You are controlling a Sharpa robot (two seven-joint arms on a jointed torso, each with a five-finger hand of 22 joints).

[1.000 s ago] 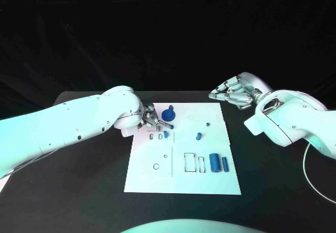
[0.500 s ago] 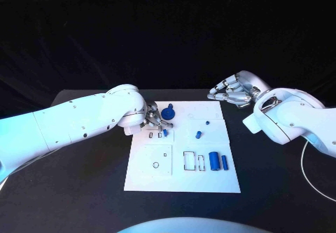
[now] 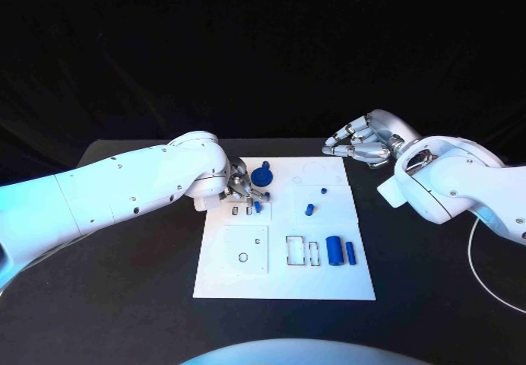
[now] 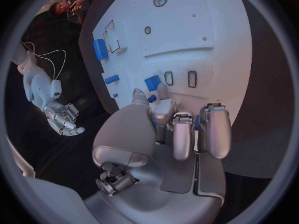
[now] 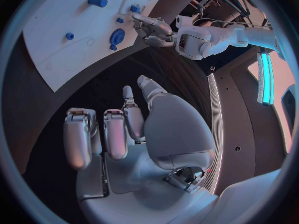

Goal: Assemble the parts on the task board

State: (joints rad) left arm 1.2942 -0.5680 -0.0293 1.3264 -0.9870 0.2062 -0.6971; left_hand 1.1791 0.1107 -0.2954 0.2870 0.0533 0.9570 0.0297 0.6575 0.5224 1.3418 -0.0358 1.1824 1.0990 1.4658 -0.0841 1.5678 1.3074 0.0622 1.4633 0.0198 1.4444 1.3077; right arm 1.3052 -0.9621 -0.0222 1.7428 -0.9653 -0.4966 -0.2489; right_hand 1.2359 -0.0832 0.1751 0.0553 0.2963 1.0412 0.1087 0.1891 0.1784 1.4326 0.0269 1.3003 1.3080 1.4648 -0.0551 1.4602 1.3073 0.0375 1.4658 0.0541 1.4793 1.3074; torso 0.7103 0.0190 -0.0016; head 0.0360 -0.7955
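My left hand (image 3: 241, 192) hovers near a small blue part (image 4: 152, 82) on the task board (image 3: 287, 281); it looks light, stiff, slippery, best gripped by its sides. My right hand (image 3: 362, 144) hovers, holding nothing, off the board's far corner.

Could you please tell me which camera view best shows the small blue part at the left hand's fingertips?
The left wrist view: the small blue rectangular part lies close and unobstructed beside two slots. The head view shows it tiny, beneath the left hand; the right wrist view shows it distant.

Left hand (image 3: 241, 192) fingertips near small blue part (image 3: 257, 205); no grip yet.
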